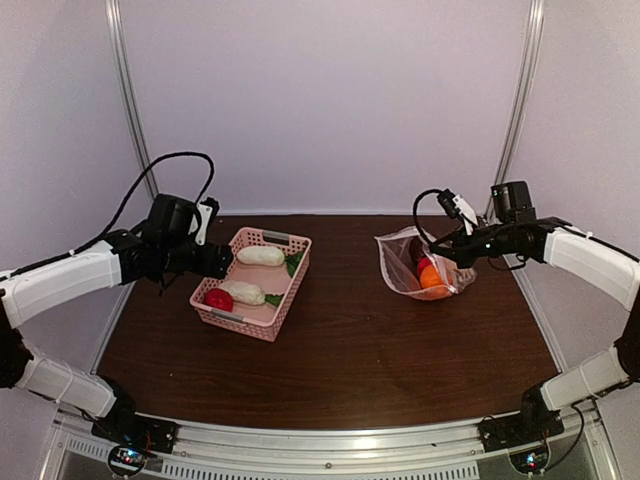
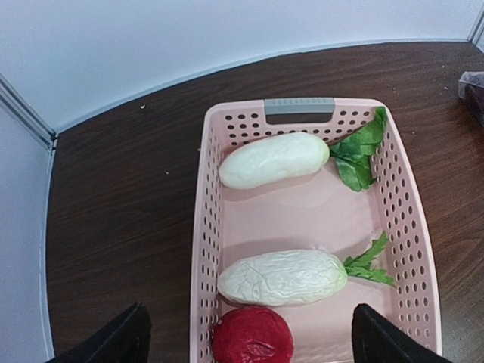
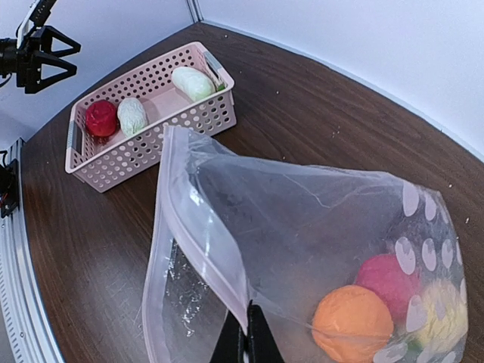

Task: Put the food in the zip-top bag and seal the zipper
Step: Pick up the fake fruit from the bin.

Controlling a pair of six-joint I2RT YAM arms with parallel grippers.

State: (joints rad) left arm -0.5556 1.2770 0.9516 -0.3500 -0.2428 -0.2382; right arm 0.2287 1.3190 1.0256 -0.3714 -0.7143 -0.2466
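diffuse, even light; top view dim and soft, wrist views sharper; faint shadows inside basket [image 2: 204, 227]; mild sheen on bag [image 3: 302, 212].

Two radishes [image 2: 274, 159], two red fruits [image 2: 252, 336], one orange [image 3: 355, 321], one basket [image 2: 206, 227], one bag [image 3: 302, 219]

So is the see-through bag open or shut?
Open. The zip-top bag has its mouth edges standing apart, and the right end effector pinches one edge.

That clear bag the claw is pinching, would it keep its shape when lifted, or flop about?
Probably floppy: the zip-top bag sags and creases where the right claw pinches its edge. Likely bottom-heavy too, since the orange fruit and the red fruit sit pooled in its low corner.
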